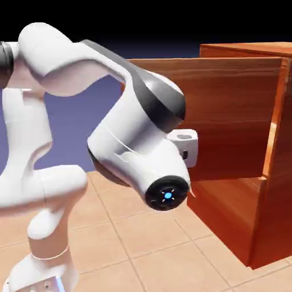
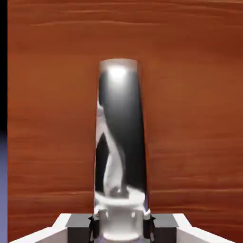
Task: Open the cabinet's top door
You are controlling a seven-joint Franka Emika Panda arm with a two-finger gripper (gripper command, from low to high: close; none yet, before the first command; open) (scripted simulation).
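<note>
Top door: the upper reddish-brown wood panel (image 1: 205, 114) of the big wooden box cabinet (image 1: 276, 154) is standing swung out from the front, so it is already partly open.
Where the door is: it is reaching out toward the exterior view's left, with its far side meeting the cabinet body on the right.
Handle: the curved, shiny dark metal bow handle (image 2: 121, 142) is filling the middle of the hand view, standing up against the wood.
Hand: the white arm's two-finger gripper (image 2: 121, 227) is squeezing together on the foot of that handle, with one grey finger (image 2: 78, 232) sitting tight on each side.
Why it is holding there: I think the handle is the only part that gives a good grip for pulling the door.
Door and hand: the wood is lying straight ahead of the hand and very near, and the handle is sitting right between the fingers.
Arm: the big white robot arm (image 1: 137, 142) is bending in front of the door and hiding the gripper in the exterior view.
Lower panel: the bottom wood panel (image 1: 225, 214) is sitting flat and shut under the open door.
</note>
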